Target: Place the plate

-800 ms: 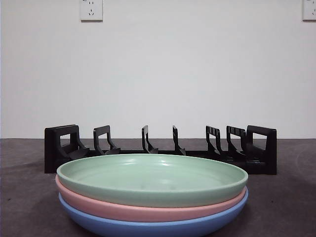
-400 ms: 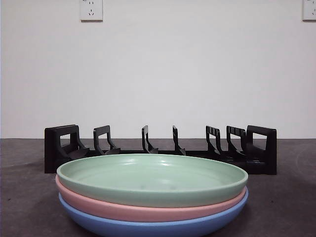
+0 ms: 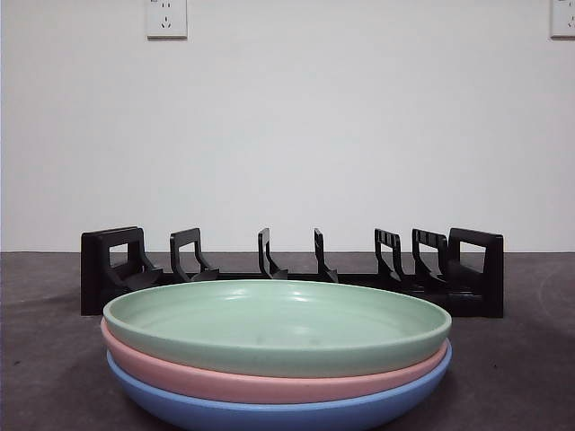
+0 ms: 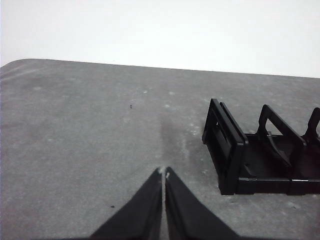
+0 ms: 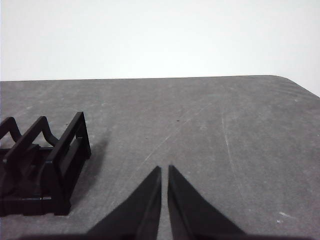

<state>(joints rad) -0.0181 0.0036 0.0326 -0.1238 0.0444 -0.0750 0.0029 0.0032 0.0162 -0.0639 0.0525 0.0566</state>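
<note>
Three plates are stacked near the front of the table: a green plate (image 3: 277, 325) on top, a pink plate (image 3: 269, 382) under it, a blue plate (image 3: 278, 413) at the bottom. Behind them stands a black plate rack (image 3: 292, 269) with upright dividers and nothing in its slots. My left gripper (image 4: 164, 172) is shut and empty above bare table beside one end of the rack (image 4: 260, 155). My right gripper (image 5: 164, 169) is shut and empty beside the rack's other end (image 5: 42, 165). Neither gripper shows in the front view.
The grey table (image 3: 521, 377) runs back to a white wall. Two wall sockets (image 3: 166, 18) sit high on the wall. The table's rounded far corners show in both wrist views.
</note>
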